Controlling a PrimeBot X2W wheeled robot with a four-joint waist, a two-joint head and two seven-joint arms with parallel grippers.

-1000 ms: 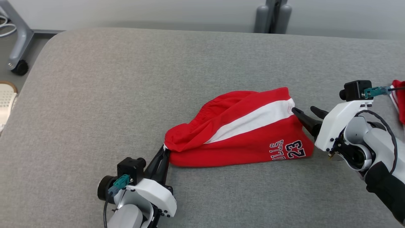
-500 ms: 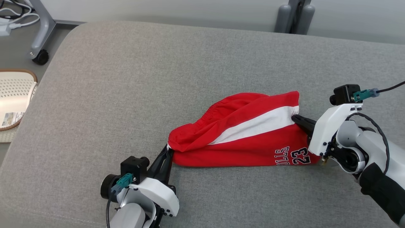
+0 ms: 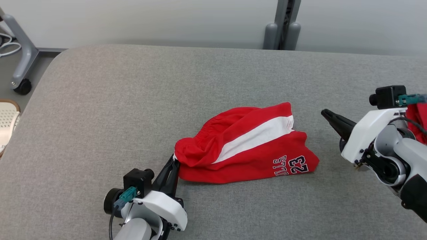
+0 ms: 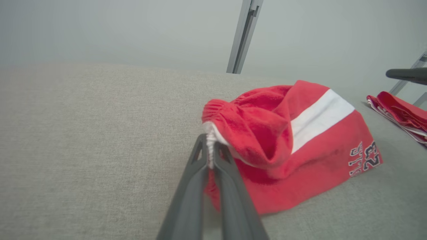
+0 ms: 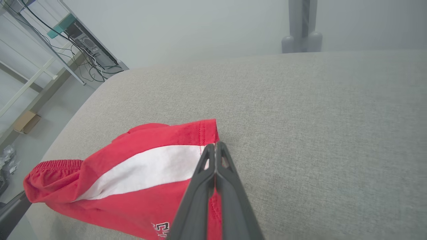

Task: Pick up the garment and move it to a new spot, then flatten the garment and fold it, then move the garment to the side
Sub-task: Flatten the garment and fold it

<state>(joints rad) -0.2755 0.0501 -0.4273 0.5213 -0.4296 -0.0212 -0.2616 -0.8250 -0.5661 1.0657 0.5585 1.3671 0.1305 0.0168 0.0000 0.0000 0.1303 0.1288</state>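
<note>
A red garment [image 3: 253, 150] with a white stripe and "23" print lies bunched on the grey padded table [image 3: 133, 100]. My left gripper [image 3: 174, 160] is shut on its white-edged waistband corner at the garment's left end, seen close up in the left wrist view [image 4: 210, 150] against the garment [image 4: 300, 140]. My right gripper [image 3: 325, 114] is shut with nothing in it, a short way right of the garment's striped hem and apart from it. In the right wrist view its shut tips [image 5: 215, 146] line up with the hem of the garment [image 5: 133, 173].
A second red cloth [image 3: 417, 116] lies at the table's right edge behind my right wrist, also seen as a folded pile [image 4: 400, 113]. A wheeled stand leg [image 3: 20, 83] and a white basket [image 3: 6, 120] sit on the floor to the left. A grey post [image 3: 282, 30] stands behind the table.
My right gripper has shut at the garment's right hem and drawn back to the right without the cloth. The left gripper keeps its hold. The head camera has shifted.
</note>
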